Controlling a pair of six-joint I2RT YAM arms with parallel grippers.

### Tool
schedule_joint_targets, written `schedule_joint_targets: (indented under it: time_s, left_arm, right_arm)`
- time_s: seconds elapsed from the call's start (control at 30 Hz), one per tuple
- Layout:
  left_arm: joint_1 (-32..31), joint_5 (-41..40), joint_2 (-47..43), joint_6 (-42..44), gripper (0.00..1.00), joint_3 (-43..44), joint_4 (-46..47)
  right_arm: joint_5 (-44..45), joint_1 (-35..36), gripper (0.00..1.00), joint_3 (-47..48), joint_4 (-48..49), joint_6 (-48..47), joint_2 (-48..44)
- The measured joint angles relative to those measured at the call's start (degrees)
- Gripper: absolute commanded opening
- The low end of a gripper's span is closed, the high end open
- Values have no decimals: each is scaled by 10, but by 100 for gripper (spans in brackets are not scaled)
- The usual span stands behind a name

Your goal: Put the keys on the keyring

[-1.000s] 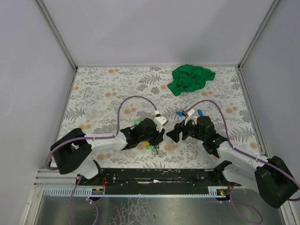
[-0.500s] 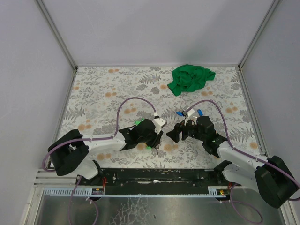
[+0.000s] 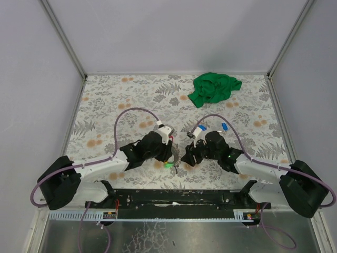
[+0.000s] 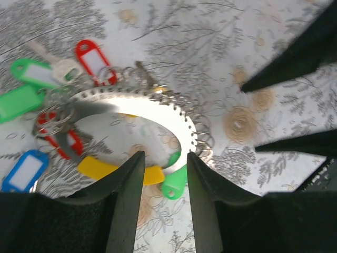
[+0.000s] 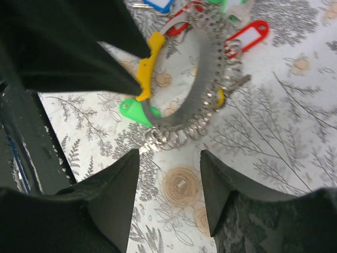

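Mostly, the job looks done. The silvery metal keyring [image 4: 137, 100], a flat band fringed with small wire loops, lies on the fern-patterned tabletop [image 3: 105, 105] near the front edge, between the two arms, and bright plastic-headed keys fan out around it. In the left wrist view a red tag key [image 4: 92, 55], a green tag key [image 4: 29, 74], a blue tag key [image 4: 23, 171], a yellow tag key [image 4: 105, 169] and a small green key [image 4: 174, 183] all sit against the band. They seem threaded, though I cannot confirm that every one is hooked on. In the overhead view, two loose blue keys [image 3: 201, 128] lie farther back and to the right, well apart from the ring; those appear to be what is left.

The left gripper [image 4: 162, 168] hangs over the near arc of the ring with its jaws parted, the ring's yellow sleeve and a green head showing in the gap; whether it touches them I cannot tell. The right gripper [image 5: 169, 155] stands just beside the ring, jaws apart with only tabletop between them. A crumpled green cloth [image 3: 215, 88] lies at the far side.

No brand or writing is readable, and the tags' white label windows look blank.
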Motion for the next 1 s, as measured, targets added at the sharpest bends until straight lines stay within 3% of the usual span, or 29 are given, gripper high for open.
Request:
schedule_joint_targets:
  time_s: [0.1,0.23,0.47,1.0]
  left_arm:
    - [25,-4,-9,-18,38,-16,2]
    - [43,-7,-7,-39,38,-38,3]
    - [50,-14,5,-56,38,-42,5]
    - [53,-24,51,-67,35,-38,4]
  right_arm:
    - [28,44,46,30,-29,-25,25]
    - [74,98,29,68,-67,-58,64]
    - [151,163,28,97,-110,-100,104]
    - [274,226,28,125,-135,-155,172]
